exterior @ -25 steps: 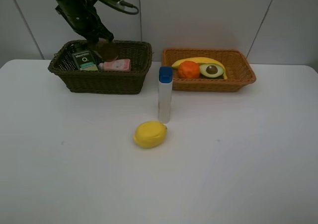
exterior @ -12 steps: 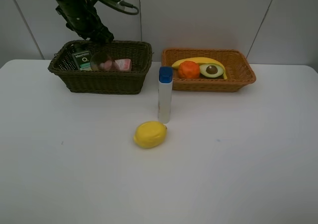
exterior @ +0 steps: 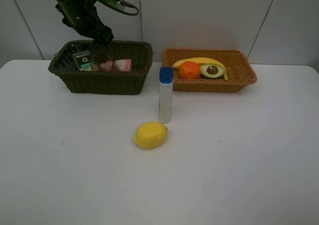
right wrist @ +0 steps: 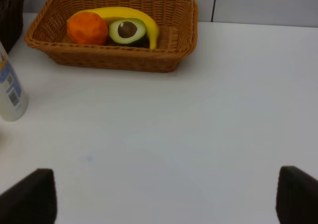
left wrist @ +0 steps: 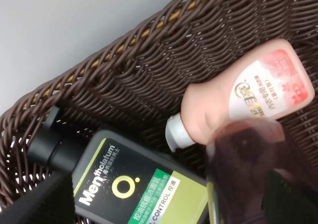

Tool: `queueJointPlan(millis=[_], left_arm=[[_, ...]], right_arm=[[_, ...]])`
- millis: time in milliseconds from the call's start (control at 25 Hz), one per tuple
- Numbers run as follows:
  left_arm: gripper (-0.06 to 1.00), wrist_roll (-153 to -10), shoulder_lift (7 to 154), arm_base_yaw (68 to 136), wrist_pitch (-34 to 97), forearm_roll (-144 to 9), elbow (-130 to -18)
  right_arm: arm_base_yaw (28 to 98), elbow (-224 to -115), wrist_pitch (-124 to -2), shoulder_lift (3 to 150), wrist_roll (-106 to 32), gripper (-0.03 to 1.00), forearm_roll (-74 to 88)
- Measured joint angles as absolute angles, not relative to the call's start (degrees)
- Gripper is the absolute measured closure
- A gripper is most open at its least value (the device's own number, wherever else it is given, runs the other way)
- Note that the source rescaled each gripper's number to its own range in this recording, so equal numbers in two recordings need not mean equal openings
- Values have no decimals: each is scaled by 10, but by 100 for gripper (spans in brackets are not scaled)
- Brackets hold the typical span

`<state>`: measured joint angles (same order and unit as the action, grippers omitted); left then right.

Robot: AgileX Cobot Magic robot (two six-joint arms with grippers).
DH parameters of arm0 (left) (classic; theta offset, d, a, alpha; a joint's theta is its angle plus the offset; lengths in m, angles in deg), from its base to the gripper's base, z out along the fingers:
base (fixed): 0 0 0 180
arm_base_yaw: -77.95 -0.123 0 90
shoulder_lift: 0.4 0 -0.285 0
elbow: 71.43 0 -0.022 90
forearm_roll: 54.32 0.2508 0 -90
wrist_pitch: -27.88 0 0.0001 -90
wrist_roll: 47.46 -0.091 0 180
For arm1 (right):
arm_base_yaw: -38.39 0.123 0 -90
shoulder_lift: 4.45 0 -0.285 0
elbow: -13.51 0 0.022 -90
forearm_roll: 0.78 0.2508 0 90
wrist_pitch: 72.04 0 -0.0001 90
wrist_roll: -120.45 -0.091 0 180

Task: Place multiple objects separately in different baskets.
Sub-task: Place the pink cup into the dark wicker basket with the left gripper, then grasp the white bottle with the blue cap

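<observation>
Table point(exterior: 239, 160) is read as a clock face from the high view, with twelve at the far wall.

- Dark basket point(exterior: 99, 83) is set at eleven. Tumbler point(exterior: 102, 63), pink bottle point(exterior: 122, 65) and green pump bottle point(exterior: 82, 60) are lying inside it.
- Orange-tan basket point(exterior: 214, 85) is set at one. Banana point(exterior: 199, 61), orange point(exterior: 189, 70) and avocado half point(exterior: 213, 70) are lying inside it.
- Left gripper point(exterior: 101, 35) is hung over the dark basket's far rim. Its fingers are spread wide and nothing is pinched; the tumbler lies loose below.
- Right gripper point(right wrist: 166, 199) is seen only in its own wrist view. Its fingers are spread over bare table and nothing is held.
- Two things are not yet sorted. Tall white bottle point(exterior: 165, 101) is stood upright near centre, with the lemon point(exterior: 150, 134) just beside it at seven.

Handling, as judged:
- The bottle is taken for stiff, smooth plastic, and it is tall on a narrow foot, so easily toppled. A hold is best taken around mid-body, below the blue cap.
- The lemon is taken for light, firm and rounded, so apt to roll or squirt out. It is best pinched across its short waist, not at its tips.
</observation>
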<state>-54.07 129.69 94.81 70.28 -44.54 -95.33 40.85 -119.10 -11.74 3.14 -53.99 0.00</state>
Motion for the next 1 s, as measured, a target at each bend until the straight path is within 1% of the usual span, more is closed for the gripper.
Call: queueJointPlan(millis=[1000], left_arm=[[-5,-541,1296,948,703,-457,-958]], right_arm=[[409,-1191,-117,31,-540,7,0]])
